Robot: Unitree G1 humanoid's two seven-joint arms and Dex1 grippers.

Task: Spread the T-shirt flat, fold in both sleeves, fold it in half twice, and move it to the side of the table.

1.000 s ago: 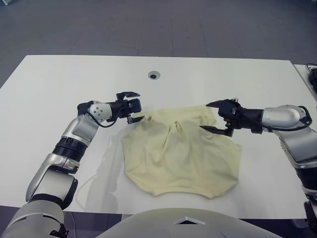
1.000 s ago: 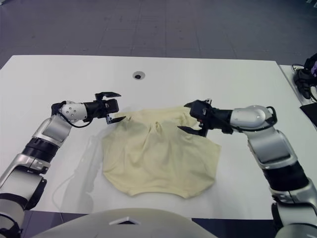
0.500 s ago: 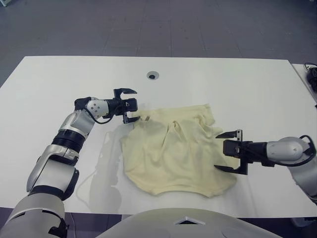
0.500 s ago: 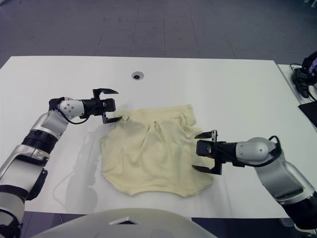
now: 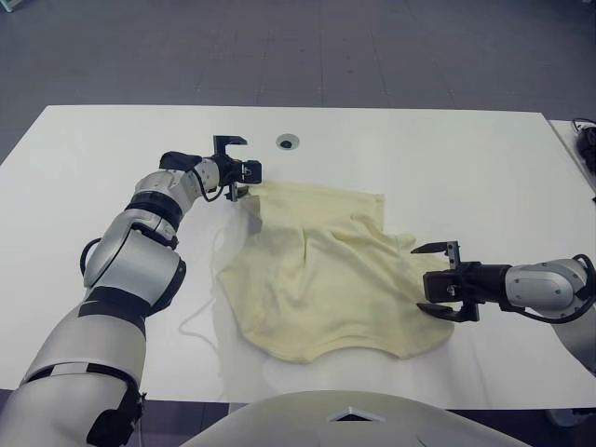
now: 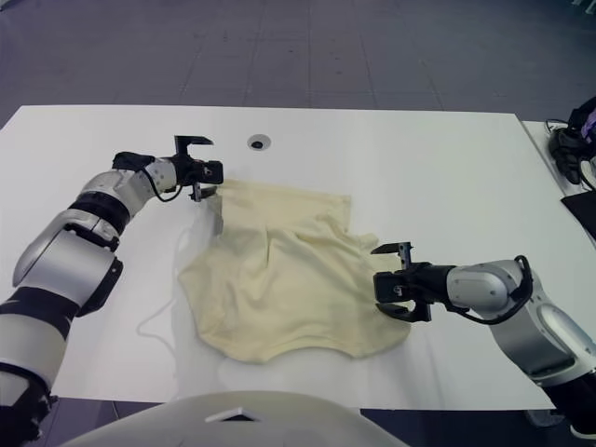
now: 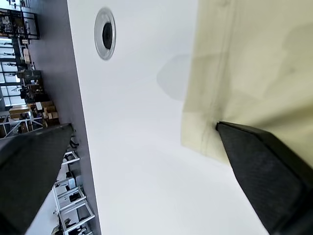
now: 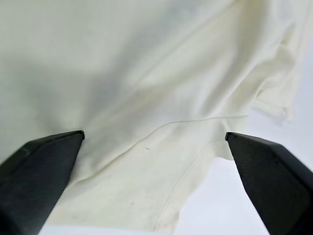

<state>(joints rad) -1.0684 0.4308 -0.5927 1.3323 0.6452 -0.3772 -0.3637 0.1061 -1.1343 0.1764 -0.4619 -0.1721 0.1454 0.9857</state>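
The T-shirt (image 5: 317, 279) is seen lying crumpled on the desk (image 5: 447, 149), around the middle and reaching towards the near edge. It is not yet flat: ridges run down its centre and the right side is bunched. The spreading step is judged to be in hand, with no sleeve folded.

The left gripper (image 5: 240, 168) is held at the shirt's far left corner, near the hole (image 5: 288, 142) by the far edge. Its fingers are spread; in the left wrist view one finger is seen touching the hem corner while the other is well apart from the cloth. The right gripper (image 5: 421, 277) is held at the shirt's right side, towards the near right corner of the desk. It is spread wide too, with cloth between its fingers but nothing pinched.

To do this step well, a firm pinch should probably be made on a single layer at each hold before any pull is made. The two holds are best drawn apart evenly and kept low, so that the ridges are pulled out rather than shifted. A pull from one side alone is likely to drag the whole shirt along the desk. The bunched right edge should be opened first, since creases left there would be carried into every later fold.
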